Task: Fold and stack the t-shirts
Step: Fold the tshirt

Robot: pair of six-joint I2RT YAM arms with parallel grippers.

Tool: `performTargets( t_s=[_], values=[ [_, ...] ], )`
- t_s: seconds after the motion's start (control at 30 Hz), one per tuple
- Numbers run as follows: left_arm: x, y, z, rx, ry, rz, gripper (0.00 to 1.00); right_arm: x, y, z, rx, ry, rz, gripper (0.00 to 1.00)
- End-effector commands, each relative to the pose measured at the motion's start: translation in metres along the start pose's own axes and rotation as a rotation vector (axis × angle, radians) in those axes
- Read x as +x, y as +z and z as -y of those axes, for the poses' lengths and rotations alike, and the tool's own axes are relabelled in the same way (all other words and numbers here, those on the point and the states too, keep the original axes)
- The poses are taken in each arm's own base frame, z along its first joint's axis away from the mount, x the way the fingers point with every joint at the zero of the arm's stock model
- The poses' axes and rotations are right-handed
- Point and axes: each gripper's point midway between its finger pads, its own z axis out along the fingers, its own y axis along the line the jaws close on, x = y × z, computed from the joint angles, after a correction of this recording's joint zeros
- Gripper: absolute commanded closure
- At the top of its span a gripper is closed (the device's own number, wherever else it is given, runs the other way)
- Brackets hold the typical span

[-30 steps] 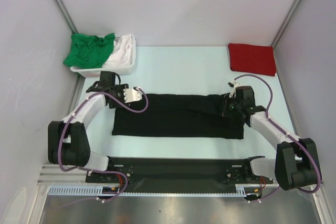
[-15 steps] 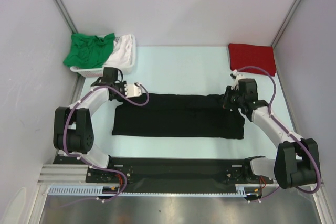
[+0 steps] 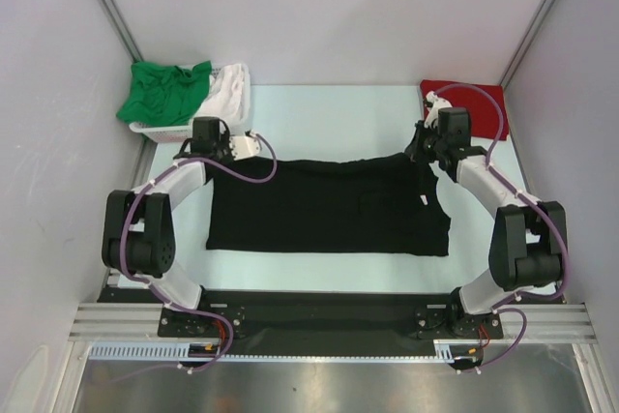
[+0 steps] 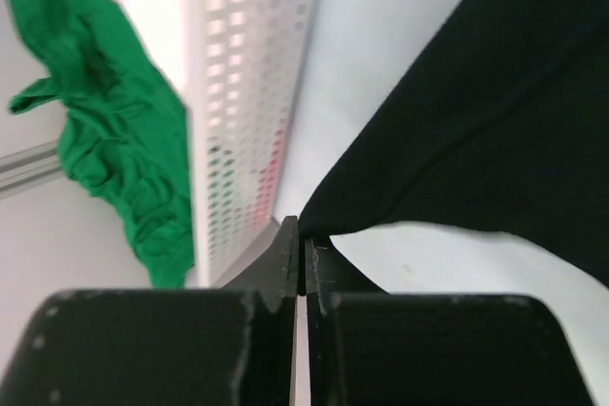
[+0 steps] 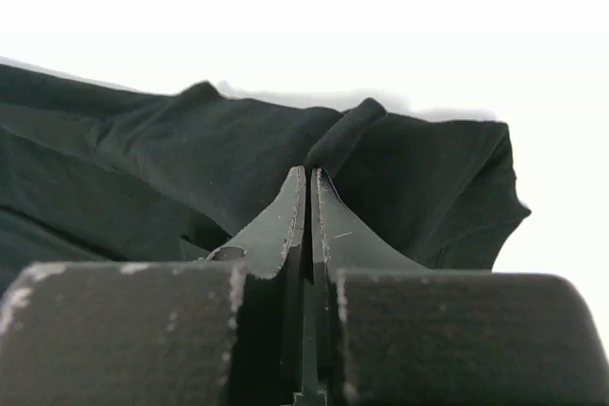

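The black t-shirt (image 3: 329, 205) lies spread across the middle of the pale table (image 3: 329, 123). Its long side runs left to right and its near edge is flat and fairly straight. The far edge is raised at both corners. The left gripper (image 4: 300, 235) has its two fingers pressed together on a pointed fold of black cloth at the far left corner. The right gripper (image 5: 308, 178) is clenched the same way on the bunched far right corner, where the fabric rumples into folds around the fingertips. Between the two grips, the far edge sags a little towards the middle.

On the left, the white perforated basket (image 4: 247, 121) stands just beside the pinching fingers, at the table's far left. Its wall fills much of the left wrist view. A green t-shirt (image 3: 160, 92) is heaped in the basket and hangs over its outer side, and a white t-shirt (image 3: 227, 92) sits crumpled next to it in the same basket.

On the right, a folded red t-shirt (image 3: 479, 105) lies in the far right corner, and the right wrist and its looping purple cable (image 3: 495, 123) cover part of it from above. From this angle I cannot tell whether the arm touches the red cloth or only hangs over it. In the right wrist view, everything beyond the black cloth is washed out to white.
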Motion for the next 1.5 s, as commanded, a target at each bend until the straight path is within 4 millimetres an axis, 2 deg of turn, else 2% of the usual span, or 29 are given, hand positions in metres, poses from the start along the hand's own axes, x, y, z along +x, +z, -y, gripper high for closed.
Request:
performTargets(
  t_s=[0.0, 0.1, 0.13, 0.17, 0.2, 0.23, 0.27, 0.3, 0.43, 0.53, 0.7, 0.73, 0.77, 0.8, 0.9, 0.93, 0.97, 1.0, 1.03, 1.07, 1.1, 1.13, 1.2, 1.23, 1.27, 1.3, 1.33, 1.37, 1.47],
  values=[
    [0.001, -0.009, 0.001, -0.044, 0.007, -0.012, 1.00, -0.027, -0.011, -0.001, 0.012, -0.054, 0.078, 1.00],
    [0.001, -0.020, 0.022, 0.025, 0.015, 0.004, 1.00, -0.019, -0.029, 0.000, 0.032, -0.046, 0.054, 1.00],
    [0.002, -0.023, 0.029, 0.044, 0.023, 0.008, 1.00, -0.001, -0.034, 0.003, 0.048, -0.031, 0.015, 1.00],
    [0.009, -0.024, 0.051, 0.095, 0.034, -0.002, 1.00, 0.008, -0.038, 0.006, 0.063, -0.018, 0.004, 1.00],
    [0.012, -0.029, 0.055, 0.102, 0.050, -0.007, 1.00, 0.011, -0.049, 0.004, 0.066, 0.012, 0.017, 1.00],
    [0.016, -0.031, 0.064, 0.118, 0.061, -0.021, 1.00, 0.038, -0.050, 0.008, 0.075, 0.043, -0.032, 1.00],
    [0.025, -0.032, 0.082, 0.154, 0.076, -0.046, 1.00, 0.049, -0.053, 0.008, 0.075, 0.058, -0.046, 1.00],
    [0.029, -0.033, 0.088, 0.163, 0.097, -0.053, 1.00, 0.053, -0.060, 0.007, 0.079, 0.088, -0.036, 1.00],
    [0.043, -0.032, 0.119, 0.224, 0.134, -0.089, 1.00, 0.100, -0.062, 0.010, 0.096, 0.189, -0.118, 1.00],
    [0.044, -0.029, 0.122, 0.237, 0.120, -0.098, 1.00, 0.119, -0.060, 0.003, 0.065, 0.229, -0.163, 0.97],
    [0.045, -0.025, 0.118, 0.233, 0.117, -0.113, 0.99, 0.146, -0.066, 0.014, 0.131, 0.287, -0.225, 0.92],
    [0.046, -0.025, 0.120, 0.247, 0.121, -0.119, 0.96, 0.146, -0.067, 0.010, 0.113, 0.309, -0.226, 0.86],
    [0.047, -0.026, 0.121, 0.260, 0.126, -0.122, 0.89, 0.149, -0.067, 0.007, 0.097, 0.318, -0.232, 0.75],
    [0.046, -0.027, 0.122, 0.273, 0.131, -0.122, 0.76, 0.152, -0.068, 0.004, 0.084, 0.331, -0.241, 0.70],
    [0.046, -0.037, 0.123, 0.319, 0.154, -0.115, 0.59, 0.156, -0.078, -0.003, 0.066, 0.363, -0.267, 0.62],
    [0.042, -0.040, 0.115, 0.317, 0.154, -0.107, 0.56, 0.155, -0.081, 0.000, 0.081, 0.371, -0.264, 0.61],
    [0.042, -0.048, 0.121, 0.368, 0.151, -0.104, 0.54, 0.154, -0.085, 0.001, 0.090, 0.379, -0.260, 0.59],
    [0.036, -0.054, 0.115, 0.369, 0.130, -0.080, 0.51, 0.149, -0.092, 0.001, 0.092, 0.382, -0.238, 0.58],
    [0.023, -0.060, 0.093, 0.343, 0.103, -0.043, 0.50, 0.145, -0.095, 0.003, 0.099, 0.383, -0.217, 0.57],
    [0.005, -0.070, 0.101, 0.412, 0.031, 0.045, 0.50, 0.138, -0.098, 0.006, 0.106, 0.390, -0.186, 0.55],
    [-0.010, -0.077, 0.090, 0.410, -0.023, 0.104, 0.47, 0.130, -0.101, 0.006, 0.105, 0.398, -0.145, 0.54],
    [-0.034, -0.086, 0.061, 0.371, -0.081, 0.182, 0.44, 0.122, -0.100, 0.007, 0.101, 0.405, -0.107, 0.53],
    [-0.077, -0.099, 0.056, 0.442, -0.271, 0.323, 0.34, 0.118, -0.095, 0.010, 0.096, 0.438, -0.087, 0.52],
    [-0.099, -0.107, 0.039, 0.431, -0.324, 0.377, 0.34, 0.118, -0.092, 0.010, 0.090, 0.446, -0.093, 0.51],
    [-0.126, -0.112, 0.040, 0.459, -0.443, 0.408, 0.34, 0.118, -0.089, 0.010, 0.090, 0.452, -0.101, 0.50],
    [-0.142, -0.112, 0.041, 0.470, -0.491, 0.420, 0.35, 0.121, -0.086, 0.011, 0.091, 0.460, -0.115, 0.50],
    [-0.173, -0.112, 0.047, 0.488, -0.498, 0.458, 0.36, 0.124, -0.080, 0.010, 0.084, 0.470, -0.128, 0.49],
    [-0.187, -0.110, 0.056, 0.516, -0.574, 0.444, 0.38, 0.127, -0.076, 0.011, 0.085, 0.477, -0.138, 0.49],
    [-0.235, -0.103, 0.089, 0.561, -0.583, 0.445, 0.42, 0.135, -0.065, 0.012, 0.077, 0.500, -0.168, 0.51]
  ],
)
